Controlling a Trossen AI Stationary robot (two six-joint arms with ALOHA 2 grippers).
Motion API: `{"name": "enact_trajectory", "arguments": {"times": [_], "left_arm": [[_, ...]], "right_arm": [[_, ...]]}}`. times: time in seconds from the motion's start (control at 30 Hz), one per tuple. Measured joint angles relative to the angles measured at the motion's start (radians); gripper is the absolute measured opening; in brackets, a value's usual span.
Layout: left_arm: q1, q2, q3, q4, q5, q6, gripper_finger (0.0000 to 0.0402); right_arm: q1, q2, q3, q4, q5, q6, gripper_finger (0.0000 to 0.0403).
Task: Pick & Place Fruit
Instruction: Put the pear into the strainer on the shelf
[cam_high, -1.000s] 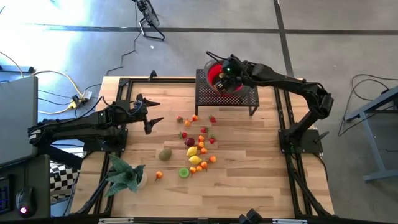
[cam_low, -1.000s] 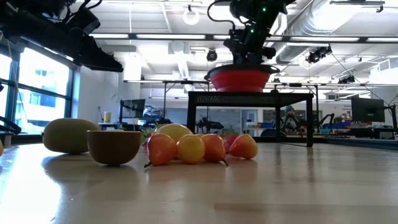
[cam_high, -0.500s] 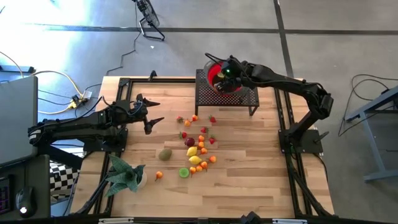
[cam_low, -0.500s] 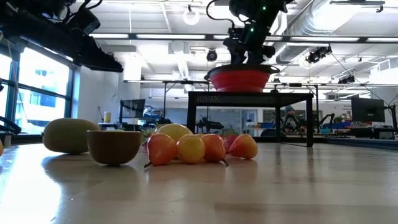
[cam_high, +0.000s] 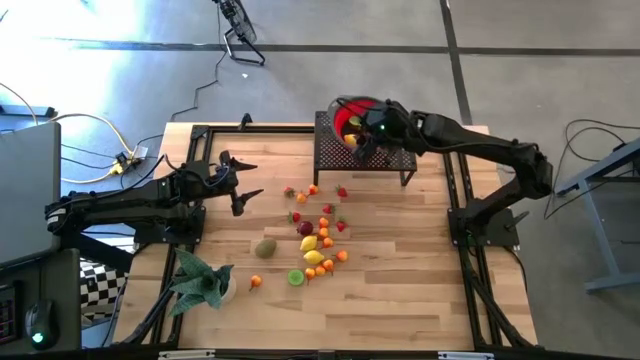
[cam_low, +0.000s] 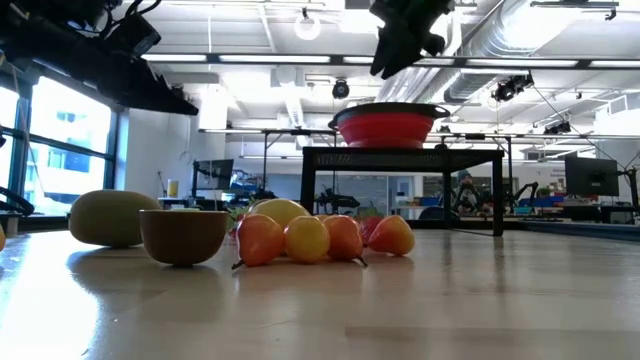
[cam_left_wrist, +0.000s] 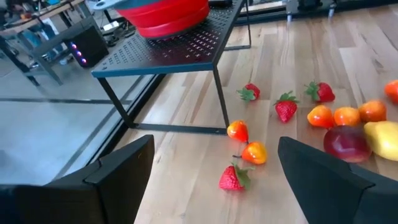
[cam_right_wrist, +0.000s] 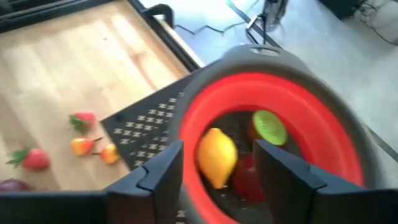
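Note:
Small toy fruits (cam_high: 318, 236) lie in a loose cluster on the middle of the wooden table: a lemon (cam_high: 313, 257), a plum (cam_high: 305, 228), a kiwi (cam_high: 265, 247), a lime half (cam_high: 296, 277), strawberries and tiny oranges. A lemon (cam_right_wrist: 215, 155) and a lime half (cam_right_wrist: 269, 126) lie in the red bowl (cam_high: 346, 112) on the black mesh stand (cam_high: 390, 158). My right gripper (cam_right_wrist: 217, 152) hangs open above the bowl, holding nothing. My left gripper (cam_high: 248, 182) stands open, left of the cluster, with nothing between its fingers (cam_left_wrist: 214, 158).
The stand (cam_low: 400, 158) rises on thin legs at the table's far edge, with the bowl (cam_low: 388, 125) on top. A green leafy plant (cam_high: 200, 282) sits at the near left corner. Bare wood lies right of the fruit cluster.
My right gripper has risen from just over the bowl to well clear above it and has drawn a little toward the table's near edge. The fruits on the table have stayed where they were.

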Motion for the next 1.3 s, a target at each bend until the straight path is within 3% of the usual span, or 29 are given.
{"name": "enact_trajectory", "arguments": {"times": [0.17, 0.37, 0.47, 0.77, 0.93, 1.3], "left_arm": [[0.0, 0.0, 0.0, 0.0, 0.001, -0.012, 0.0337], [0.0, 0.0, 0.0, -0.003, 0.0, -0.071, 0.0337], [0.0, 0.0, 0.0, -0.003, 0.0, -0.075, 0.0337], [0.0, 0.0, 0.0, -0.004, -0.001, -0.099, 0.0337], [0.0, 0.0, 0.0, -0.005, -0.001, -0.189, 0.0337], [0.0, 0.0, 0.0, -0.005, -0.004, -0.222, 0.0337]], "right_arm": [[0.058, 0.0, 0.0, 0.003, -0.022, 0.008, 0.0148], [0.148, 0.0, 0.0, 0.09, -0.251, 0.062, 0.0114], [0.196, 0.0, 0.0, 0.102, -0.293, 0.044, 0.0101], [0.298, 0.0, 0.0, 0.097, -0.282, 0.037, 0.0079], [0.348, 0.0, -0.006, 0.078, -0.242, 0.098, 0.0073], [0.482, 0.0, -0.226, 0.143, -0.128, 0.384, 0.007]]}}
